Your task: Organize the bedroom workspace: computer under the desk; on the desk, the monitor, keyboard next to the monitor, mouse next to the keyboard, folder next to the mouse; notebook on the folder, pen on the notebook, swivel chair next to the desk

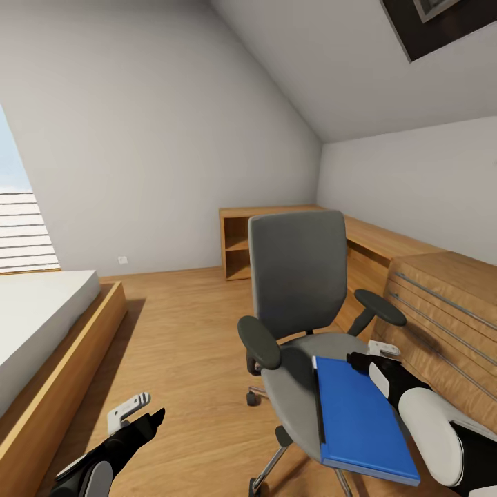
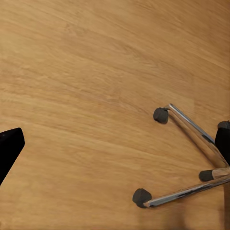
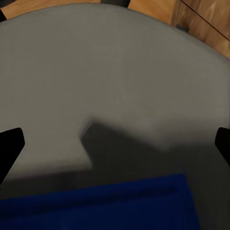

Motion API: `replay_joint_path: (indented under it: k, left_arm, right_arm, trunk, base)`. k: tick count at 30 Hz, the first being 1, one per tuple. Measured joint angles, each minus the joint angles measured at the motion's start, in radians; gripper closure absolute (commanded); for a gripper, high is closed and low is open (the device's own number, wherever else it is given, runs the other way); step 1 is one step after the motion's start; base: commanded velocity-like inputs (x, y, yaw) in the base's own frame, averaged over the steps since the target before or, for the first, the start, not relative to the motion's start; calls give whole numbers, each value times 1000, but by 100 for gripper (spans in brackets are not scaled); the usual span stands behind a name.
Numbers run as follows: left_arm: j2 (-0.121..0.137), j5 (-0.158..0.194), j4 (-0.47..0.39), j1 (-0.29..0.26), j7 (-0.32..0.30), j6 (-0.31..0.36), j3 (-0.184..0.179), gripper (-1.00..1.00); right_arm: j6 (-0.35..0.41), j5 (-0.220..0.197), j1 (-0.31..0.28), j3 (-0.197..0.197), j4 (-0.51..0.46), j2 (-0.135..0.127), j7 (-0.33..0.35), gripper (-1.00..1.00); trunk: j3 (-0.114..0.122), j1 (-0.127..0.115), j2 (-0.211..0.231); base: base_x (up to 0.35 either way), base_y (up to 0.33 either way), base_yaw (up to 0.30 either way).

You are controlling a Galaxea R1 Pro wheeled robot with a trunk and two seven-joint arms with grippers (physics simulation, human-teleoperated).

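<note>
The grey swivel chair (image 1: 297, 276) stands mid-room with its back toward the far wall. A bright blue folder (image 1: 359, 421) lies flat on the right part of its seat (image 3: 115, 72), its near end reaching past the seat's front edge. My right gripper (image 1: 373, 355) hovers at the folder's far right corner, open. In the right wrist view its fingertips (image 3: 10, 143) sit wide apart over the seat, with the folder (image 3: 96, 206) just below them. My left gripper (image 1: 138, 413) is open and low over the wood floor left of the chair. The chair's chrome base (image 2: 191, 139) shows beside it.
A bed (image 1: 41, 324) on a wooden frame fills the left side. A low light-wood shelf (image 1: 238, 241) runs along the far wall, and a drawer unit (image 1: 442, 310) stands close to the chair's right. Open floor (image 1: 186, 331) lies between bed and chair.
</note>
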Motion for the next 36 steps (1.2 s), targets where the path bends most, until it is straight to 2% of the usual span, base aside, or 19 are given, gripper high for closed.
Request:
replay_joint_path:
  k: [10,29,36]
  left_arm:
    - [0,0,0,0,0,0,0,-100]
    - [0,-1,0,0,0,-1,-1,-100]
    - [0,-3,14,0,0,-3,-3,-100]
  right_arm:
    - [-1,0,0,-1,-1,0,1,-100]
    - [-5,-1,0,0,-3,0,3,-100]
    - [0,-3,3,-2,-79,2,6,-100]
  trunk:
    - [2,0,0]
    - [30,0,0]
    - [41,0,0]
  base:
    - [0,0,0]
    - [0,0,0]
    - [0,0,0]
